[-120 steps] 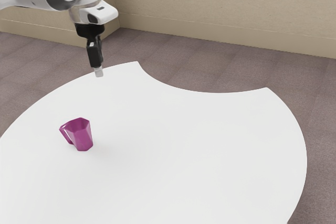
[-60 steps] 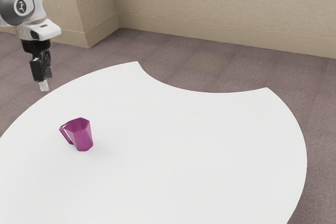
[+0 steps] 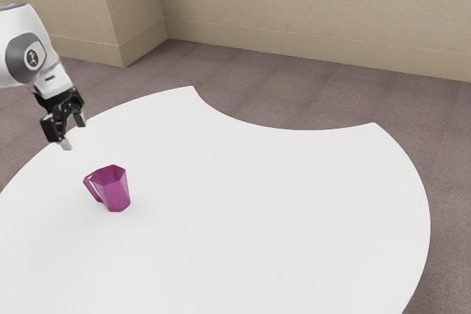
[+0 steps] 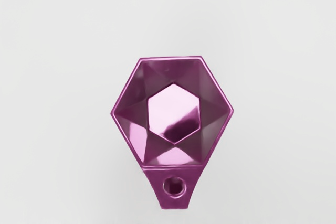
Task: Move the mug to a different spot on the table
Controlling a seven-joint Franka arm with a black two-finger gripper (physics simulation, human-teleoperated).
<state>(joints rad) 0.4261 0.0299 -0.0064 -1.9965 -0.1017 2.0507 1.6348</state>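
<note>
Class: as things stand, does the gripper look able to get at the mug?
Probably yes: the gripper hangs above the upright mug, which stands alone on the table, nothing between them.

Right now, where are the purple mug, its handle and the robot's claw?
mug (image 3: 118, 187): exterior view, on its side wall.
handle (image 4: 174, 203): wrist view, on its outer end, past the hole.
claw (image 3: 65, 139): exterior view, at its lower tip.

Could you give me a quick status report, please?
Gripper open, empty, above the mug. Mug upright on table, not yet gripped. Nothing between them.
</note>
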